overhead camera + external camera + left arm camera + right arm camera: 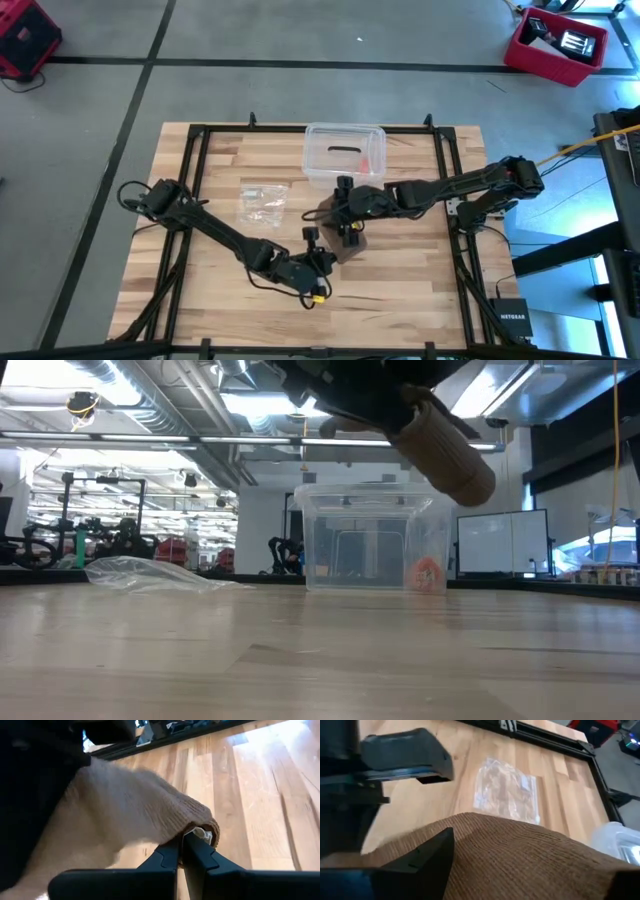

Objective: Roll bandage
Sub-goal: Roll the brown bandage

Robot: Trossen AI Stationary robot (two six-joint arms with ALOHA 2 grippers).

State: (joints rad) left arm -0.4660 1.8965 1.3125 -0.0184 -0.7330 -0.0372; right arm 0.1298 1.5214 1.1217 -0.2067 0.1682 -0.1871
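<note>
Fingers of the left gripper (181,851) pinched the bandage (125,810) end above mid-table, while the right gripper (432,807) stood released around the roll.

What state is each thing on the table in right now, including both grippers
bandage: rolled, held up off the table
left gripper: shut on the bandage's end
right gripper: open, fingers either side of the bandage
clear plastic box: lid off, standing on the table, something small and orange inside
clear plastic bag: lying flat on the table
</note>
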